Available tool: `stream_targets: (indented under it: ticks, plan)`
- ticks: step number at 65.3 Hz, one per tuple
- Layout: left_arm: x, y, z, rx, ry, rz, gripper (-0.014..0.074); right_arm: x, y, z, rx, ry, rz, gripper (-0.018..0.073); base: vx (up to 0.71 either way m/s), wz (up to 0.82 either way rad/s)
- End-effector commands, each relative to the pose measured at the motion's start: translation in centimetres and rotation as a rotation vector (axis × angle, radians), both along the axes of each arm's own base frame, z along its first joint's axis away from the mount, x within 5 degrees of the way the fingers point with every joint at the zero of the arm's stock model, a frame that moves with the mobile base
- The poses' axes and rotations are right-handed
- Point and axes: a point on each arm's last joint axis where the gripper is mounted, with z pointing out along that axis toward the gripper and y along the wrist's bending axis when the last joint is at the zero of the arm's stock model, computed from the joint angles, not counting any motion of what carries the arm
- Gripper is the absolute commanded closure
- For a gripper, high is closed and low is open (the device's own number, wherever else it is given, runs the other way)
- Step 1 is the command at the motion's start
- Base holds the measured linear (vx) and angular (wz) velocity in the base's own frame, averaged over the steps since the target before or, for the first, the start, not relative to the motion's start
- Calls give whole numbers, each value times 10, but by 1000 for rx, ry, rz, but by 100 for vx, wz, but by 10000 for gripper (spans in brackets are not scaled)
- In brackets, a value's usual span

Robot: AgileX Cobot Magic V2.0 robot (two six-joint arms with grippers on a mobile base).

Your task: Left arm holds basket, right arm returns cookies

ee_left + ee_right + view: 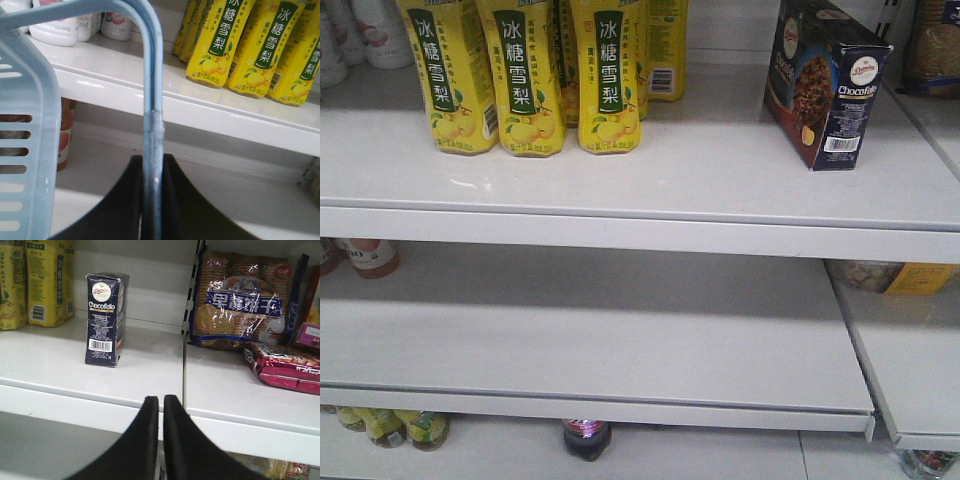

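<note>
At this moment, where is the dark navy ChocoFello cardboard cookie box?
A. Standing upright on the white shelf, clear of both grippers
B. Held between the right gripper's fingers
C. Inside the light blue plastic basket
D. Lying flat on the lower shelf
A: the dark navy ChocoFello cardboard cookie box stands upright on the white shelf, while the right gripper sits closed and empty in front of it.

The cookies (826,85) stand on the shelf (670,180), right of the bottles (525,75).
</note>
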Motion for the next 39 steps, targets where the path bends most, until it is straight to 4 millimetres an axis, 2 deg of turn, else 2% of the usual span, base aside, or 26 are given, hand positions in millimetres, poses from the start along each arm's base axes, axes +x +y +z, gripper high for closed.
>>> stream_targets:
  ticks: [1, 34, 39]
  plan:
    - [-2, 3, 9, 79, -152, 50, 599, 0, -1, 14, -4, -83, -12, 566, 0, 0]
    - [12, 14, -70, 178, -172, 192, 599, 0, -1, 14, -4, -84, -12, 566, 0, 0]
    - [12, 14, -76, 203, -150, 188, 599, 0, -1, 14, -4, -84, -12, 566, 0, 0]
